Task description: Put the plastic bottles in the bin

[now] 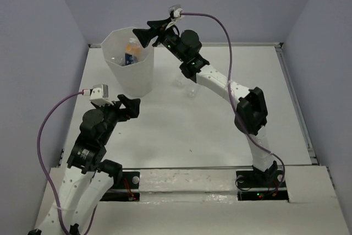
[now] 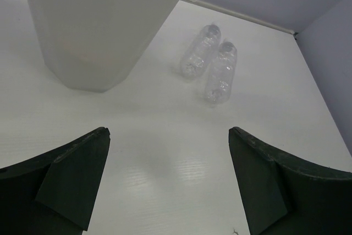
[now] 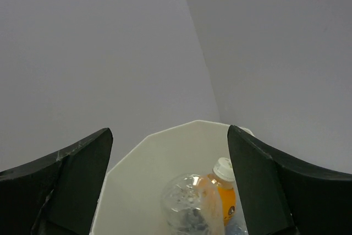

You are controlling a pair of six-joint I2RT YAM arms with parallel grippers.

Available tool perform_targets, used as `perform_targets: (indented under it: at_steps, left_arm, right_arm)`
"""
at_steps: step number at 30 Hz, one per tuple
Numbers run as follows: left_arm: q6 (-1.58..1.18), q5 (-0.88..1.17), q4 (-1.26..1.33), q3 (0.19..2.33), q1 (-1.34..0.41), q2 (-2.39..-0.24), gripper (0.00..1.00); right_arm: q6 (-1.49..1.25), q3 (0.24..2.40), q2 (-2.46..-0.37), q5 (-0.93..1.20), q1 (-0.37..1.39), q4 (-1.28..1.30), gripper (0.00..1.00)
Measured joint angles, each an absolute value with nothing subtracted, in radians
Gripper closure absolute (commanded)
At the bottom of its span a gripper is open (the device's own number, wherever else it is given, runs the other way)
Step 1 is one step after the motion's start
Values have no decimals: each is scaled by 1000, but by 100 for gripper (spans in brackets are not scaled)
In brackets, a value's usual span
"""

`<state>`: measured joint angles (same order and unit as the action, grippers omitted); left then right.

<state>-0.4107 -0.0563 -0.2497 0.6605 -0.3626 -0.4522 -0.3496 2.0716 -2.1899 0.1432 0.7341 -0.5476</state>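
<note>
The white faceted bin (image 1: pixel 130 78) stands at the back left of the table; it also shows in the left wrist view (image 2: pixel 93 31) and in the right wrist view (image 3: pixel 165 158). Inside it lie an orange bottle (image 3: pixel 226 190) with a white cap and a clear crinkled bottle (image 3: pixel 192 205). Two clear bottles (image 2: pixel 199 59) (image 2: pixel 221 72) lie side by side on the table right of the bin, partly hidden under the right arm in the top view (image 1: pixel 187 87). My right gripper (image 1: pixel 149 32) is open and empty above the bin's rim. My left gripper (image 1: pixel 132 105) is open and empty, well above the table in front of the bin.
The white table (image 1: pixel 181 130) has a raised wall at the back and on the right (image 1: pixel 294 97). Grey walls surround it. The right arm stretches across the middle of the table above the two loose bottles.
</note>
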Motion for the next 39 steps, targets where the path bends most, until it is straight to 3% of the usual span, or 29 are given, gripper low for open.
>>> perform_targets:
  at_steps: [6,11,15,22,26,39]
  left_arm:
    - [-401,-29,-218,661,-350,-493,1]
    - [-401,25,-162,697,-377,-658,1]
    - [-403,27,-137,809,-488,-832,2]
    - [-400,-14,-15,1102,-645,-1209,4]
    - [-382,-33,18,1277,-673,-1458,4]
    - [-211,-257,-158,1998,-671,-2252,4]
  right_arm:
    - [-267,1936,-2024,55,734,-530,14]
    - [-222,1635,-1794,-45,725,-546,44]
    - [-281,1295,-1572,-101,664,-552,55]
    - [-479,828,-1348,-121,408,-451,60]
    - [-567,653,-1268,-112,374,-405,60]
    - [-659,437,-1098,-40,367,-386,60]
